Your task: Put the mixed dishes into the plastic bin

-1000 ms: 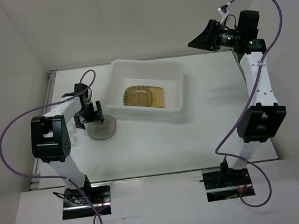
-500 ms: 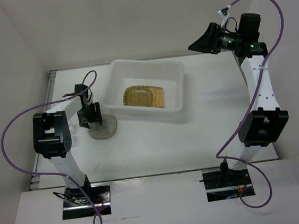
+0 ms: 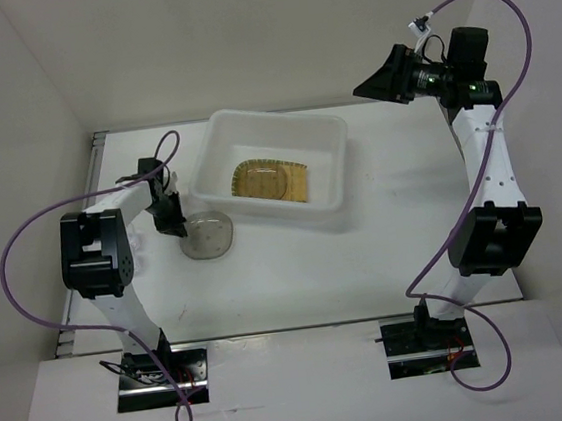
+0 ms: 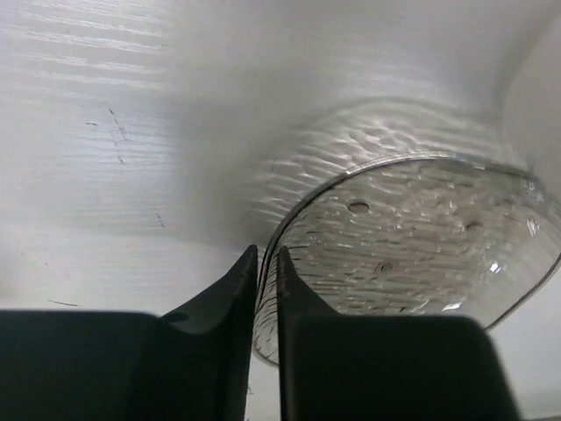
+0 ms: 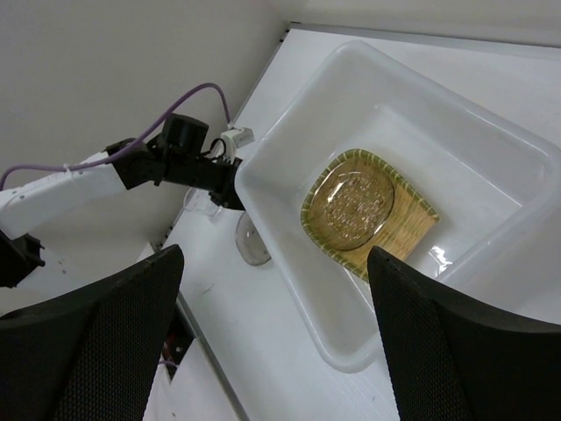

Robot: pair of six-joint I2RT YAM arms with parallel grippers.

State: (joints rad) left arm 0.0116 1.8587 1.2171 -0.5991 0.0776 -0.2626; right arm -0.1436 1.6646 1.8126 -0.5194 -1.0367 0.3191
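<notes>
Left jaws: clenching the rim of the grey-brown saucer (image 4: 421, 237), with the dark fingers (image 4: 210, 351) pinching its edge from both sides.
Grey-brown saucer: sticking out from the left jaws just beside the near-left corner of the plastic bin (image 3: 271, 115), outside it and over the table (image 3: 367, 262). I cannot tell whether it is touching the table.
Plastic bin: sitting on the table toward the far side, between the two arms.
Yellow plate (image 3: 299, 186): lying flat on the bin's floor.
Second saucer (image 5: 351, 200): resting on top of the yellow plate, inside the bin.
Right jaws: standing wide apart and gripping nothing, their fingers (image 5: 96, 342) showing at either edge of the wrist view. They are hovering high beyond the bin's far-right corner, looking down on it.
</notes>
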